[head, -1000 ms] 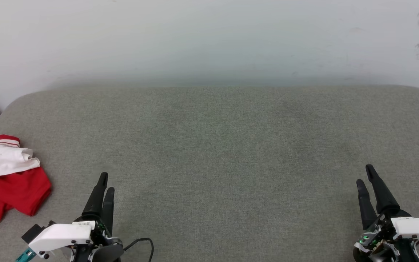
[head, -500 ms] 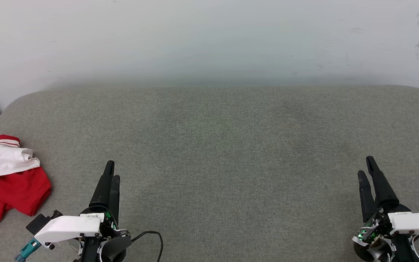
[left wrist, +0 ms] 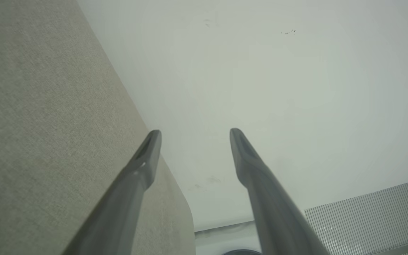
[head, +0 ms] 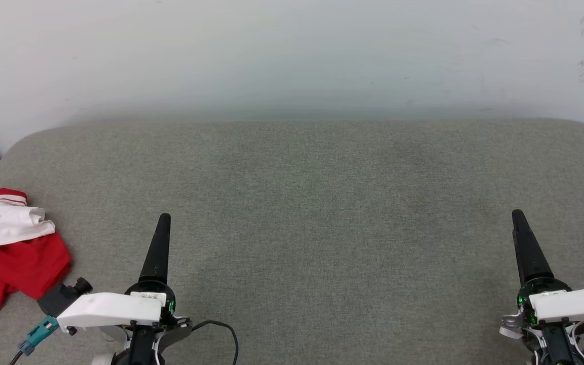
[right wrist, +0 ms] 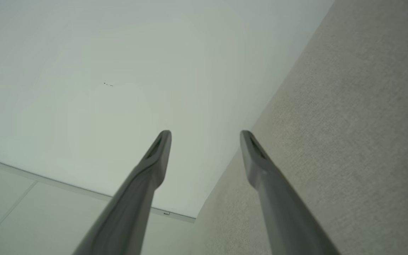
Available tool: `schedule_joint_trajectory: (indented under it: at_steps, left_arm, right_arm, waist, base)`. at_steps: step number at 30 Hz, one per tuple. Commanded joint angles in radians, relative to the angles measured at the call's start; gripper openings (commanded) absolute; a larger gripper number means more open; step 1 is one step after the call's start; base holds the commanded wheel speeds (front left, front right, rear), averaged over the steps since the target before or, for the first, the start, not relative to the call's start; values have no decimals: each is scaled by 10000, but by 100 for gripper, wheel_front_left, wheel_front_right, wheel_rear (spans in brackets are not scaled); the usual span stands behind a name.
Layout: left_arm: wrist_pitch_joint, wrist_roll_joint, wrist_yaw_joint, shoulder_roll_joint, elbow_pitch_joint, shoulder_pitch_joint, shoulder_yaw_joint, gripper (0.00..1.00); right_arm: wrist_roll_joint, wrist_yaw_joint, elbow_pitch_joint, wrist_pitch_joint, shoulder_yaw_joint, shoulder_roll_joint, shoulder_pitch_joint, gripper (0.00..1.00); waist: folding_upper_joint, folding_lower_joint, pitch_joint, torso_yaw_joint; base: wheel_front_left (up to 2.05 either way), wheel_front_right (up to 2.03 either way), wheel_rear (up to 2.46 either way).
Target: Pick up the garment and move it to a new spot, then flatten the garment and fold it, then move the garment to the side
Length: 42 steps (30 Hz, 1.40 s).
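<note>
1. Grey fabric-topped bench [head: 322, 192] pushed up against a plain white wall [head: 292, 50], that's the whole scene.
2. The garment [head: 13, 253] is bunched up at the far left edge of the head view. It's red with a white sleeve flopped on top, and the frame cuts part of it off. It hasn't budged in the last second.
3. What did change: both arms slid forward a bit and rolled at the wrist. The left gripper [head: 164, 219] and right gripper [head: 516, 215] each read as one dark spike now, where a second ago each showed as a pair.
4. Wrist views settle it: on both grippers the fingers [left wrist: 136, 177] are spread with a clear gap, holding nothing.
5. My read: the pickup hasn't started. The left gripper is the closer one, but it points straight ahead, off to the side of the garment and not touching it. I'd swing it left next.
</note>
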Motion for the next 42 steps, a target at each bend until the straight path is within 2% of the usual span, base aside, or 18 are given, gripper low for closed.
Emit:
schedule_joint_trajectory:
  at_steps: [1,14,23,33,42]
  left_arm:
    - [-100,415,-8,20,-199,-317,-67,100]
    - [-550,4117,-7,23,-8,-301,-204,100]
    - [-825,6546,18,42,92,-243,-163,100]
    - [-1107,8374,150,174,427,-196,-303,100]
    - [-1344,9538,358,307,628,-306,-339,100]
  right_arm:
    - [-584,1,-219,-107,3,-117,-225,100]
    - [-4580,1,-307,-375,136,-160,-196,100]
    - [-6437,1,-462,-24,134,-58,-155,100]
    - [-8150,1,-637,113,276,-125,-119,100]
    - [-9442,1,-786,198,-4,13,33,100]
  waist:
    - [0,0,-2,3]
    - [0,0,-25,1]
    - [0,0,-55,-25]
    - [0,0,-86,-66]
    - [0,0,-118,-87]
  base:
    - [0,0,0]
    - [0,0,0]
    - [0,0,0]
    - [0,0,0]
    - [0,0,0]
